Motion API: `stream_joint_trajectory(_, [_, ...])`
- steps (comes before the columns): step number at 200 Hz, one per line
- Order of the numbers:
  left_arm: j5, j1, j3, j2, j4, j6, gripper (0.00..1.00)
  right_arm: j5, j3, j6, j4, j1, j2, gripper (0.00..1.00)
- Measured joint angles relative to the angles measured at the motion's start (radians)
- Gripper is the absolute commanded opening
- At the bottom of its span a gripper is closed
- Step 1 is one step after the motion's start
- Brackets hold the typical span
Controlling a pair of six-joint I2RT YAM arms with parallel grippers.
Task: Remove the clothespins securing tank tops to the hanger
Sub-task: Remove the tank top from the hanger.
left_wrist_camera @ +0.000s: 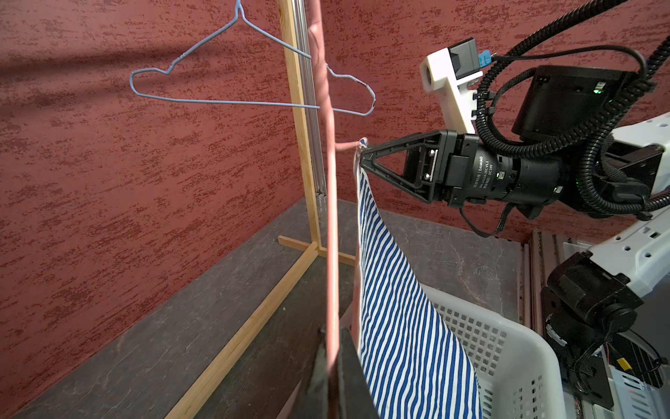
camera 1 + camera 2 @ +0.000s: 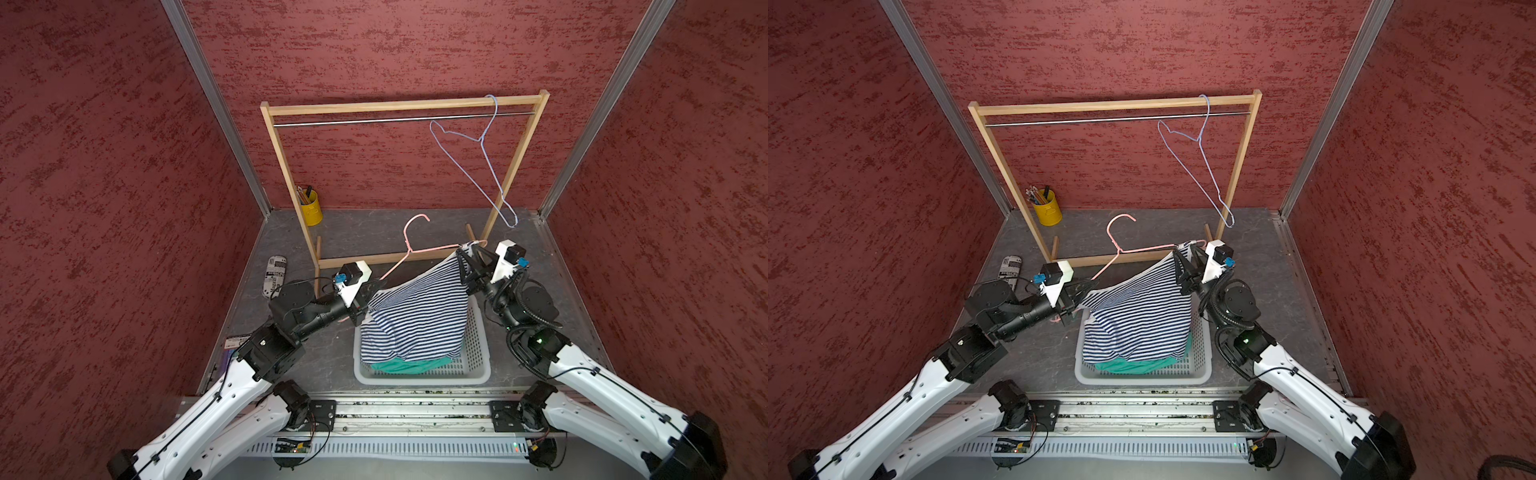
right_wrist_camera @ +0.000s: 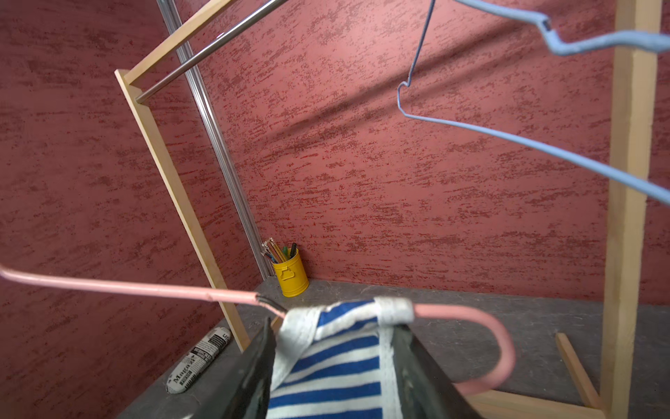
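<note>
Over the basket [image 2: 478, 353] at the worktop's front edge, the pink hanger [image 2: 432, 249] is held in the clenched left gripper [image 2: 375, 289]. The strap [image 3: 393, 310] of the striped top [image 2: 419, 316] is straddled by the right gripper [image 2: 465, 253]; a firm pinch cannot be confirmed. No clothespin is seen; one must probably be sought next.
</note>
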Motion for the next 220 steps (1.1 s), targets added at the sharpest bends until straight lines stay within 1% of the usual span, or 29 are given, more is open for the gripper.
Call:
stream_joint_trajectory(12, [0.004,0.000,0.000,-0.005,-0.001,0.000,0.00,0.011,0.000,0.002,0.003,0.000,0.000,0.46])
stream_joint_trajectory(20, [0.005,0.000,0.000,-0.008,-0.001,0.000,0.00,0.019,0.000,0.000,0.005,0.000,0.002,0.40])
stream_joint_trajectory(33, [0.008,0.000,0.000,-0.017,-0.002,0.001,0.00,0.036,0.000,0.004,0.006,0.000,0.004,0.33])
stream_joint_trajectory(59, [0.021,0.000,0.000,-0.029,-0.006,0.004,0.00,0.060,0.000,0.003,0.008,0.002,0.005,0.29])
stream_joint_trajectory(68, [0.025,0.000,0.000,-0.031,-0.008,0.004,0.00,0.064,0.000,0.001,0.010,0.002,0.003,0.24])
stream_joint_trajectory(115, [0.049,0.000,0.000,-0.031,-0.010,0.005,0.00,0.087,0.000,-0.003,0.019,0.003,0.002,0.06])
stream_joint_trajectory(152, [0.053,-0.004,0.000,-0.034,-0.012,0.008,0.00,0.129,-0.003,-0.003,0.011,0.005,-0.032,0.05])
stream_joint_trajectory(165, [0.055,-0.004,0.000,-0.040,-0.014,0.016,0.00,0.145,-0.006,-0.011,-0.001,0.005,-0.056,0.02])
stream_joint_trajectory(183, [0.060,-0.007,0.000,-0.051,-0.018,0.029,0.00,0.157,-0.006,-0.027,-0.037,0.004,-0.084,0.00])
stream_joint_trajectory(220, [0.051,-0.010,0.000,-0.058,-0.032,0.034,0.00,0.154,0.004,-0.027,-0.138,-0.012,-0.113,0.00])
